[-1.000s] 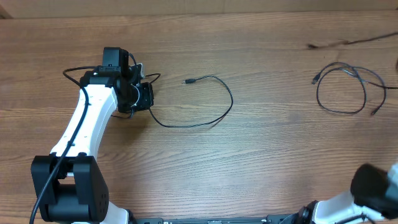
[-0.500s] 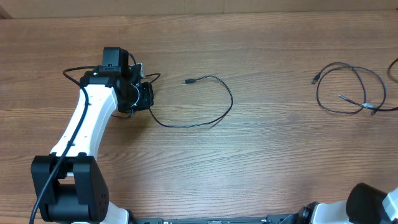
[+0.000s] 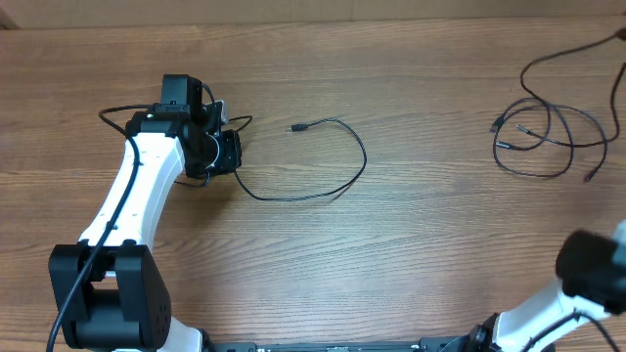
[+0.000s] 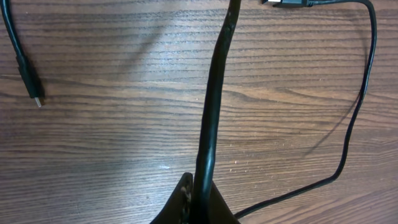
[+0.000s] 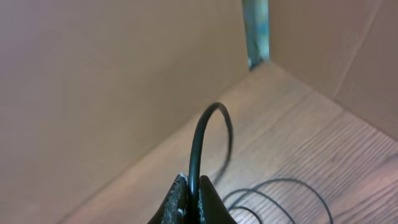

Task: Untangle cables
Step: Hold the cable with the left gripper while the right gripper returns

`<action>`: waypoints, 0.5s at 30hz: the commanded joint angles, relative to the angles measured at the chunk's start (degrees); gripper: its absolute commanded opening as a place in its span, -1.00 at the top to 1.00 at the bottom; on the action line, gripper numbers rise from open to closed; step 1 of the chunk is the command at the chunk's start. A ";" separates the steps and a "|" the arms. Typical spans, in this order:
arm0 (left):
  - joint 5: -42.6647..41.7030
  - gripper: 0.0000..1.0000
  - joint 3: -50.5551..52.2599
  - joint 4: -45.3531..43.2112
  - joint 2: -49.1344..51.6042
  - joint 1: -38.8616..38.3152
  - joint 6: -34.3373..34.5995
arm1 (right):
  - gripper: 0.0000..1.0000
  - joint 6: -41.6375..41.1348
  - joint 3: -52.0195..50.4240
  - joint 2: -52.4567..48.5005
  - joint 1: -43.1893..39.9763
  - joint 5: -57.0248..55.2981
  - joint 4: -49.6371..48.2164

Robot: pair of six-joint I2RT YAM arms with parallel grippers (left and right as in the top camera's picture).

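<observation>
1. The left gripper [image 4: 198, 198] is sitting fully closed, its jaws pinching the left cable [image 4: 214, 106], a thin black cord that is running from the fingertips toward 12 o'clock in the left wrist view
2. Seen from overhead, the white left arm [image 3: 132, 191] is reaching from 7 o'clock up to about 10 o'clock on the wooden table [image 3: 411, 264], and the left cable is lying there on the wood
3. From the gripper that cable is sweeping out toward 3 o'clock in one open loop and curling back, so that its small plug end [image 3: 296, 128] is resting flat and pointing to 9 o'clock
4. A silver-tipped plug [image 4: 30, 84] is lying near 10 o'clock in the left wrist view, apart from the pinched cord
5. The right gripper [image 5: 191, 190] is also clamped shut, gripping a lifted strand [image 5: 199, 137] that is arching up in front of a cardboard wall [image 5: 93, 81]
6. The right cables [image 3: 548, 147] are lying in loose overlapping loops near 2 o'clock on the table, well apart from the left cable
7. One strand of that bunch is climbing toward 1 o'clock and leaving the overhead picture at its corner; the right gripper is sitting outside that view, with part of the white and dark right arm [image 3: 592, 269] showing at 5 o'clock
</observation>
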State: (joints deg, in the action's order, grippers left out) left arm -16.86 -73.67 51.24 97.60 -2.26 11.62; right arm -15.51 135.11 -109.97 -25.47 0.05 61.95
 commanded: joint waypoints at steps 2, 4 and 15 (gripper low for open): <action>0.52 0.92 -0.61 0.37 -0.44 -0.02 0.20 | 0.92 0.42 0.85 -3.78 -0.44 -4.17 -1.20; 0.52 0.92 -0.61 0.33 -0.44 -0.02 0.20 | 0.92 0.42 0.85 -5.49 -0.44 -4.50 -1.31; -1.88 0.92 -0.61 -0.74 -0.44 -0.04 0.81 | -1.00 0.48 0.85 -9.09 -0.37 2.08 5.57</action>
State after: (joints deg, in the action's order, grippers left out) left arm -16.97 -73.67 51.27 97.60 -2.26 11.86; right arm -15.22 135.11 -118.93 -25.52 -1.78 66.24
